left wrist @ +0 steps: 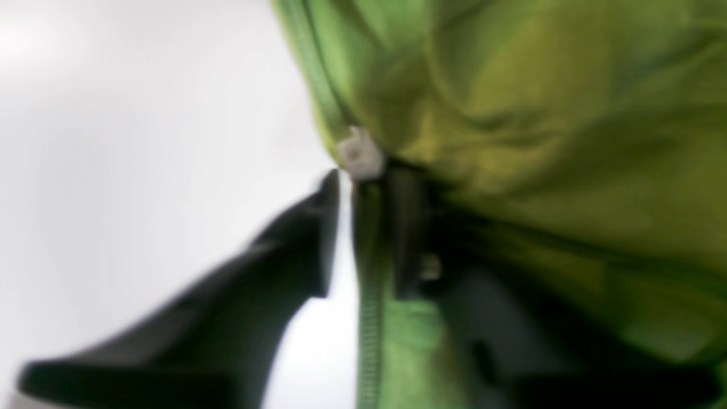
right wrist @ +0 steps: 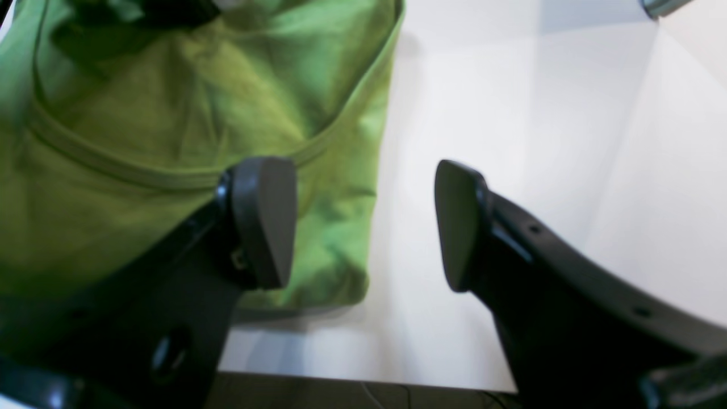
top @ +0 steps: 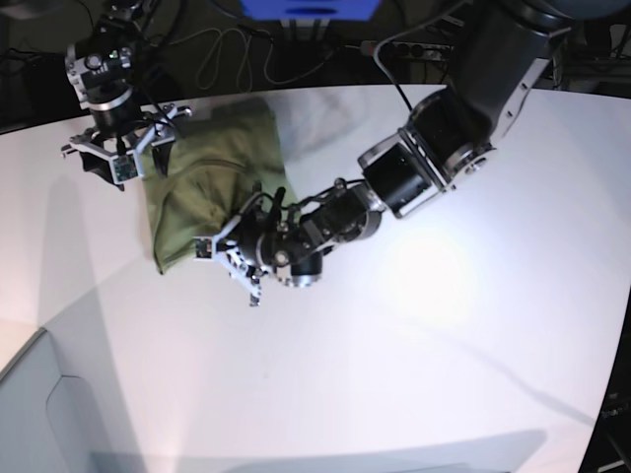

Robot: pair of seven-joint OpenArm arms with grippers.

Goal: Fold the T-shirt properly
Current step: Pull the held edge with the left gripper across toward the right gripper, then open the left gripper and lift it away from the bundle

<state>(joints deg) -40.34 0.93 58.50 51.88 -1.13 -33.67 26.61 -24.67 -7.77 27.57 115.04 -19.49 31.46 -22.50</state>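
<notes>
The olive-green T-shirt [top: 212, 177] lies partly folded on the white table [top: 444, 325], left of centre in the base view. My left gripper [top: 233, 258] is at the shirt's near edge. In the left wrist view its jaws [left wrist: 366, 227] stand apart, with a ribbed green hem [left wrist: 370, 318] hanging between them against the right finger and a white gap beside the left finger [left wrist: 301, 250]. My right gripper [top: 126, 150] hovers at the shirt's far left edge. It is open [right wrist: 363, 221], with one finger [right wrist: 264, 218] over the T-shirt [right wrist: 170, 113] and the other over bare table.
A small white tab [left wrist: 360, 154] sits on the cloth just above the left jaws. Cables [top: 222, 49] and a blue object [top: 308, 8] lie beyond the table's far edge. A grey panel [top: 59, 414] borders the near left corner.
</notes>
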